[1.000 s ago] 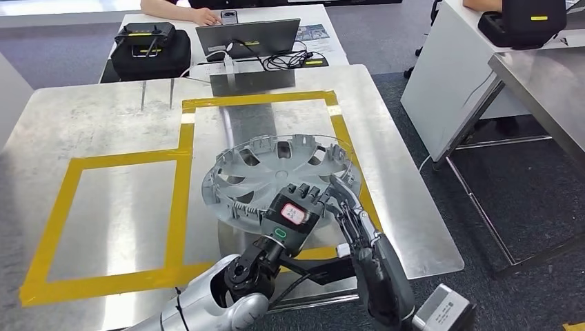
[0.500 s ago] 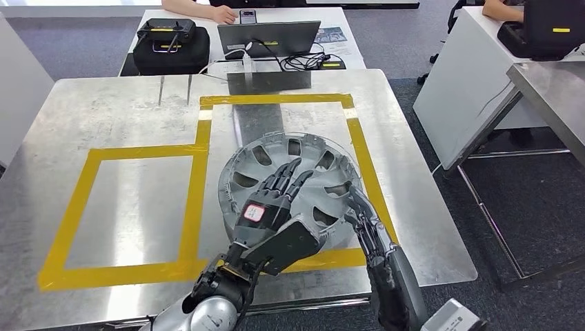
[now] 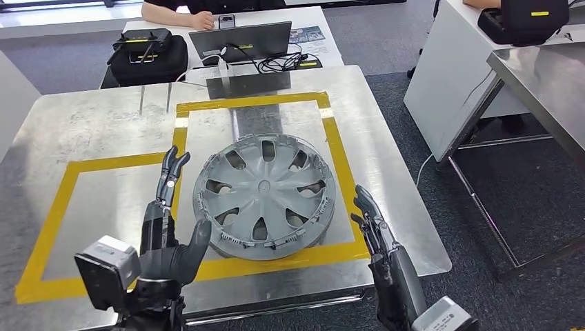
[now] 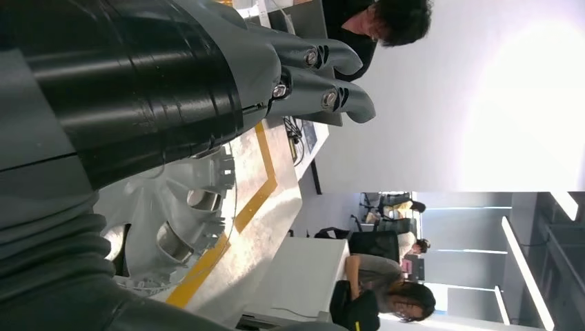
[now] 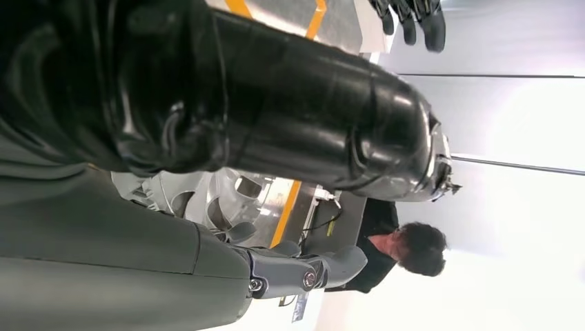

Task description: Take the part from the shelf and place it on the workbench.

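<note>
Hubcap [image 3: 263, 196], grey, multi-spoke, lies flat and face down on the steel workbench [image 3: 83, 124]; it sits inside the right-hand rectangle of yellow tape [image 3: 181, 134], its near rim just reaching the front strip of tape; neither hand touches it. Left hand [image 3: 165, 227] stands to the left of the hubcap, over the tape line dividing the two rectangles; fingers [image 3: 171, 172] extended and apart, thumb spread toward the hubcap rim, holding nothing; released. Right hand [image 3: 376, 231] stands to the right of the hubcap near the bench's front right corner; fingers straight and apart, palm turned toward the part, nothing in it; released. Left wrist view: hubcap rim and spoke openings [image 4: 176, 227] beside the hand's grey cover; tape beyond. Behind the bench, a white desk with a laptop [image 3: 238, 40], a black case [image 3: 146, 52] and cables; a person's hand [image 3: 203, 19] rests at the desk's far edge.
</note>
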`<action>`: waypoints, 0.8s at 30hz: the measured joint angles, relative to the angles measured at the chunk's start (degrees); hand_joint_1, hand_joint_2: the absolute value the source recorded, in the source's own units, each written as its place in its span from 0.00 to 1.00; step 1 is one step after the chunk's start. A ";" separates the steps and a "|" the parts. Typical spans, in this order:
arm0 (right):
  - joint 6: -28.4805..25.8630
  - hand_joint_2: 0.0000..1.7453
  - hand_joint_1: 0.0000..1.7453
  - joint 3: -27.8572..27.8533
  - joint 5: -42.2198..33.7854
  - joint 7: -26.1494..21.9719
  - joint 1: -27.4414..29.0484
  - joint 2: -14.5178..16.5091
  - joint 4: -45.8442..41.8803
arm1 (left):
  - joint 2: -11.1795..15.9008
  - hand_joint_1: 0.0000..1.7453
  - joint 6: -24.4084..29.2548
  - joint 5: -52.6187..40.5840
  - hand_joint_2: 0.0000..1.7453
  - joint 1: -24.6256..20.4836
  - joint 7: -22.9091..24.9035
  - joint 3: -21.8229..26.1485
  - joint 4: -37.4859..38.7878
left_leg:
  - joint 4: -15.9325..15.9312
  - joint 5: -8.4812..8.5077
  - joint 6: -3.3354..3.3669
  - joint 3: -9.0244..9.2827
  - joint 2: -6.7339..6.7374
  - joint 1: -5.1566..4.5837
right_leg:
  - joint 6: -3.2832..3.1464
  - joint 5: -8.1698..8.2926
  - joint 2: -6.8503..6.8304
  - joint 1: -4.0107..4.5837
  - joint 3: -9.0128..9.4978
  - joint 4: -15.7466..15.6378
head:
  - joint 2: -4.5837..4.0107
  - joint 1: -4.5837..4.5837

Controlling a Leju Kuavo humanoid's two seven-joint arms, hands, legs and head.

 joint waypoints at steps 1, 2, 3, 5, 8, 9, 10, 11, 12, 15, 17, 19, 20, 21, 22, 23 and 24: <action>-0.13 0.00 0.00 0.00 0.11 0.03 0.02 -0.05 -0.05 | 0.21 0.00 0.19 0.51 0.00 0.36 -0.48 0.18 -0.55 | -0.03 0.03 -0.27 0.01 -0.01 0.01 | -0.02 0.00 0.00 0.01 0.00 0.01 | 0.00 -0.06; -0.29 0.00 0.00 0.00 0.25 0.07 0.08 -0.14 -0.10 | 0.45 0.00 0.46 1.02 0.00 0.83 -1.12 0.38 -1.25 | -0.04 0.05 -0.43 0.13 -0.01 0.01 | -0.04 -0.01 0.00 0.03 0.00 0.02 | 0.00 -0.11; -0.50 0.00 0.00 0.00 0.42 0.13 0.18 -0.25 -0.15 | 0.73 0.00 0.80 1.46 0.00 1.42 -1.87 0.57 -2.11 | -0.03 0.08 -0.57 0.31 0.00 0.00 | -0.06 0.01 0.01 0.04 0.00 0.02 | 0.00 -0.13; -1.10 0.00 0.00 0.00 0.83 0.34 0.43 -0.49 -0.26 | 1.39 0.00 1.64 1.81 0.00 2.69 -3.59 0.81 -4.06 | 0.00 0.12 -0.69 0.63 0.01 -0.04 | -0.09 0.06 0.01 0.03 -0.01 -0.03 | 0.00 -0.14; -2.21 0.00 0.00 0.02 1.62 0.76 0.63 -0.79 -0.55 | 2.31 0.00 2.98 -0.75 0.00 4.43 -5.14 1.02 -6.68 | 0.13 0.08 -0.64 0.62 -0.02 -0.14 | -0.02 0.12 -0.02 -0.08 0.10 -0.22 | 0.00 0.04; -2.70 0.00 0.00 0.02 1.91 0.93 0.74 -0.88 -0.63 | 2.61 0.00 3.45 -2.87 0.00 5.19 -5.13 1.05 -7.53 | 0.22 0.00 -0.54 0.62 -0.03 -0.20 | 0.06 0.12 -0.02 -0.15 0.17 -0.31 | 0.00 0.08; -3.23 0.00 0.00 0.02 2.18 1.12 0.89 -0.97 -0.67 | 2.93 0.00 3.94 -5.64 0.00 6.07 -4.81 1.05 -8.53 | 0.34 -0.12 -0.41 0.60 -0.03 -0.27 | 0.18 0.11 -0.02 -0.24 0.22 -0.38 | 0.00 0.10; -3.66 0.00 0.00 0.03 2.39 1.33 1.04 -1.05 -0.68 | 3.27 0.00 4.34 -8.32 0.00 6.85 -4.34 1.04 -9.49 | 0.47 -0.24 -0.26 0.58 -0.03 -0.34 | 0.33 0.10 -0.02 -0.33 0.26 -0.43 | 0.00 0.08; -4.04 0.00 0.00 0.06 2.60 1.56 1.15 -1.15 -0.69 | 3.60 0.00 4.71 -11.11 0.00 7.56 -3.66 1.02 -10.56 | 0.59 -0.35 -0.13 0.55 -0.03 -0.39 | 0.47 0.06 -0.01 -0.37 0.30 -0.43 | 0.00 0.04; -4.85 0.00 0.00 0.20 3.04 2.34 1.20 -1.38 -0.70 | 4.46 0.00 5.92 -17.68 0.00 9.03 -1.28 0.93 -13.51 | 1.09 -0.72 0.41 0.41 -0.03 -0.63 | 1.06 -0.05 -0.01 -0.57 0.46 -0.45 | 0.00 0.02; -5.30 0.00 0.00 0.28 3.16 2.72 1.20 -1.40 -0.70 | 5.02 0.00 6.84 -20.79 0.00 9.89 -0.11 0.79 -15.11 | 1.38 -0.85 0.85 0.33 -0.03 -0.82 | 1.56 0.01 -0.01 -0.75 0.60 -0.55 | 0.00 -0.01; -5.69 0.00 0.00 0.34 3.24 2.90 1.21 -1.52 -0.70 | 5.51 0.00 7.50 -23.71 0.00 10.84 0.83 0.63 -16.63 | 1.02 -0.45 1.38 0.49 0.09 -0.73 | 2.05 -0.04 -0.01 -0.84 0.56 -0.54 | 0.00 -0.04; -5.90 0.00 0.00 0.38 3.36 2.94 1.20 -1.64 -0.71 | 5.69 0.00 7.69 -25.13 0.00 11.36 1.22 0.58 -17.36 | 0.65 -0.11 1.67 0.64 0.19 -0.60 | 2.21 -0.74 -0.08 -0.82 0.24 0.14 | 0.00 0.08; -6.16 0.00 0.00 0.42 3.55 3.00 1.20 -1.78 -0.72 | 5.84 0.00 7.81 -26.39 0.00 11.90 1.57 0.58 -18.04 | 0.27 0.20 1.93 0.73 0.30 -0.48 | 2.31 -2.22 -0.14 -0.78 -0.49 1.92 | 0.00 0.36; -6.47 0.00 0.00 0.46 3.77 3.07 1.24 -1.91 -0.72 | 5.94 0.00 7.88 -27.30 0.00 12.44 1.86 0.58 -18.58 | 0.07 0.40 2.12 0.71 0.39 -0.45 | 2.36 -4.28 -0.22 -0.77 -1.68 4.84 | 0.00 0.77; -6.83 0.00 0.00 0.50 3.99 3.16 1.29 -2.01 -0.73 | 6.06 0.00 7.90 -27.89 0.00 12.95 2.11 0.59 -19.00 | 0.00 0.51 2.30 0.58 0.43 -0.55 | 2.41 -6.53 -0.27 -0.73 -2.96 8.50 | 0.00 1.18; -7.22 0.00 0.00 0.52 4.17 3.28 1.39 -2.13 -0.73 | 6.17 0.00 7.91 -28.10 0.00 13.42 2.32 0.59 -19.33 | 0.05 0.59 2.39 0.37 0.46 -0.67 | 2.45 -8.39 -0.27 -0.71 -4.29 12.28 | 0.00 1.47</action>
